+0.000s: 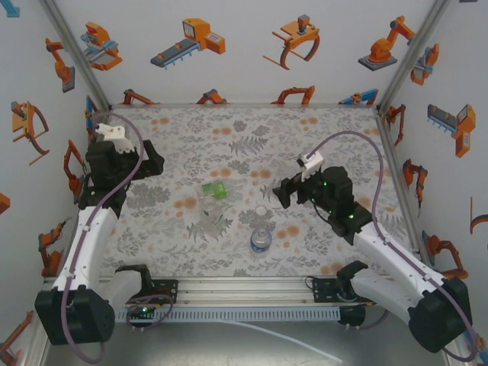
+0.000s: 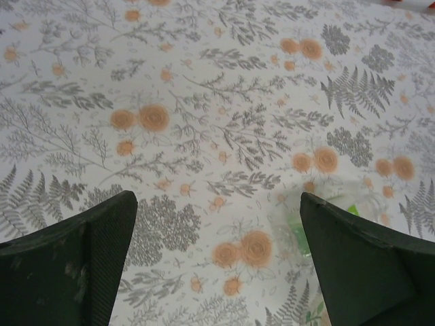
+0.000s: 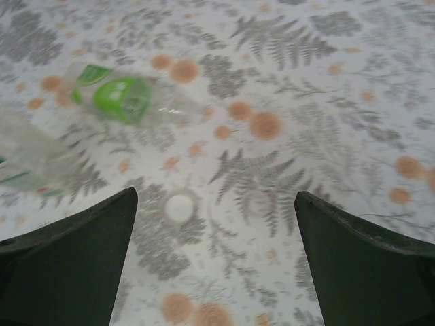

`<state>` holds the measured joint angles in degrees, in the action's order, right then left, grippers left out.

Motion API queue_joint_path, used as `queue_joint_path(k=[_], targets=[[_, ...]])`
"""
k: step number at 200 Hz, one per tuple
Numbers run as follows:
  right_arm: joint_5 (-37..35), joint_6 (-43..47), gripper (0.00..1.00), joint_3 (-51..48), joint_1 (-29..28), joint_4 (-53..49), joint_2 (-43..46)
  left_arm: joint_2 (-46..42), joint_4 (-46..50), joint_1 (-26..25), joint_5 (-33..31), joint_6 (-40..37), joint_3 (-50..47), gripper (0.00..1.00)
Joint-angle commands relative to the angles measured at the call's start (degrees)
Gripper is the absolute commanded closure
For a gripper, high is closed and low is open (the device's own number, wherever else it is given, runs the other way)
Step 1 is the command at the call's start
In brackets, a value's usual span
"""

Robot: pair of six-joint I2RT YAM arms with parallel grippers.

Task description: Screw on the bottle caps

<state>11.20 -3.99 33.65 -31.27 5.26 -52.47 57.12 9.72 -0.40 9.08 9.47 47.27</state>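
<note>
Our right gripper (image 3: 216,197) hangs over the flowered table (image 3: 326,81) with its jaws spread wide and nothing between them. Just ahead of it, a little toward the left of its wrist view, we see a whitish bottle cap (image 3: 179,207) lying flat on the cloth, clear of both fingers (image 3: 68,265). Farther ahead and to the left, the green-labelled bottle (image 3: 129,100) lies on its side. Off past the left jaw a second clear bottle (image 3: 27,166) shows, too blurred for us to say more than that it seems to lie down as well. From above, the blue-labelled bottle (image 1: 261,240) stands upright near this gripper, on the side toward the arm bases. Our left gripper (image 2: 217,197) is likewise wide open and empty, well apart from the cap; the green-labelled bottle peeks out just beyond its right-hand jaw.
</note>
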Motion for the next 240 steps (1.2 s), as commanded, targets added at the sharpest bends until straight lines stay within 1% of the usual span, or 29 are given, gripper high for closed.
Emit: queue_joint_path(k=[1, 31, 58, 91, 124, 177, 219, 240], targets=[[-3.52, -2.6, 0.14, 2.5, -6.72, -5.25, 1.84, -2.72, 3.2, -0.42, 0.58, 1.07, -1.87, 0.03], [-8.93, -1.91, 0.14, 4.74, -15.56, -10.61, 2.36, -3.9, 4.08, -0.74, -0.94, 0.11, -1.43, 0.03], [-11.7, -1.45, 0.14, 6.02, -19.8, -12.29, 2.0, -4.06, 4.38, -0.74, -0.37, 0.24, -1.21, 0.03], [-13.04, -0.34, 0.14, 8.4, -22.82, -14.1, 0.24, -4.3, 4.86, -0.65, -0.83, -0.06, -0.96, 0.03], [-13.5, -0.44, 0.14, 10.11, -25.62, -17.06, 0.41, -5.13, 5.73, -0.74, -1.43, -0.54, -0.99, 0.03], [-14.7, -2.22, 0.14, 9.92, -30.51, -20.46, 4.97, -5.37, 5.84, -1.0, -1.6, -0.75, -1.13, 0.03], [-15.59, -3.99, 0.15, 7.8, -31.45, -21.43, 8.08, -5.21, 6.1, -1.37, -1.97, -0.95, -1.12, 0.03], [-13.73, -4.14, 0.15, 6.58, -32.61, -20.61, 8.67, -5.09, 6.08, -1.76, -1.49, -0.95, -1.05, 0.03]])
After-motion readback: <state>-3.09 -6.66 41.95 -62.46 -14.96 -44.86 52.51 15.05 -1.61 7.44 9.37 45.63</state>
